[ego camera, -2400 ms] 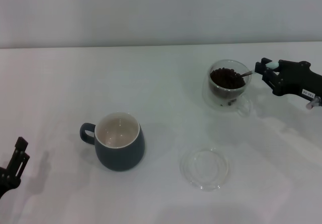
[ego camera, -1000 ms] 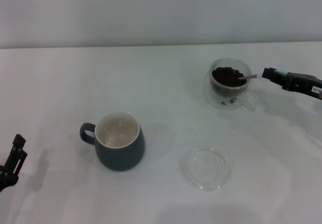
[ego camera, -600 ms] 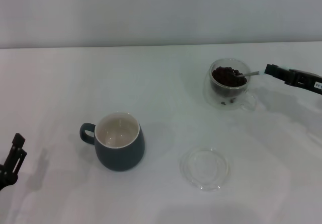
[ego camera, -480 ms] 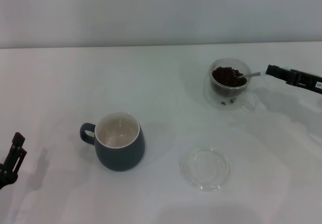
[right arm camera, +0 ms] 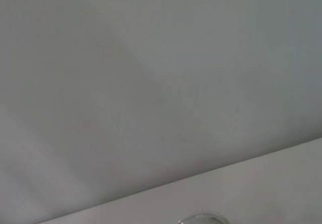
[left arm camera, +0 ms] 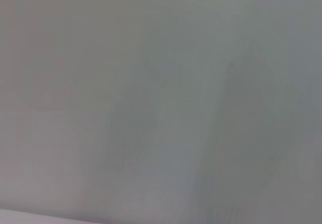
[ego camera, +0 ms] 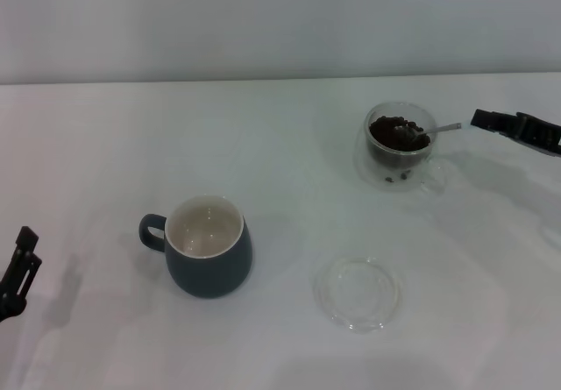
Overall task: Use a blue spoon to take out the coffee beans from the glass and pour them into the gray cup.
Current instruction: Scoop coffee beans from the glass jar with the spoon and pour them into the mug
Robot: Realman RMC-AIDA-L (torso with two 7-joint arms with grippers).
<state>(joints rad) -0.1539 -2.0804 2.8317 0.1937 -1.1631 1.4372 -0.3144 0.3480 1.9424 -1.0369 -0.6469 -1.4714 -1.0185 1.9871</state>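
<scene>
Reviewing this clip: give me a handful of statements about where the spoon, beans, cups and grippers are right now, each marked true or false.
1. The blue spoon has its bowl in the glass, resting on the coffee beans. True.
2. The gray cup already holds beans. False: its cream inside shows none.
3. The right gripper holds the spoon's far end, beside the glass. True.
4. The clear saucer lies under the glass. False: it lies apart on the table, nearer the robot.
5. The left gripper hovers over the gray cup. False: it sits at the near left edge, away from everything.
</scene>
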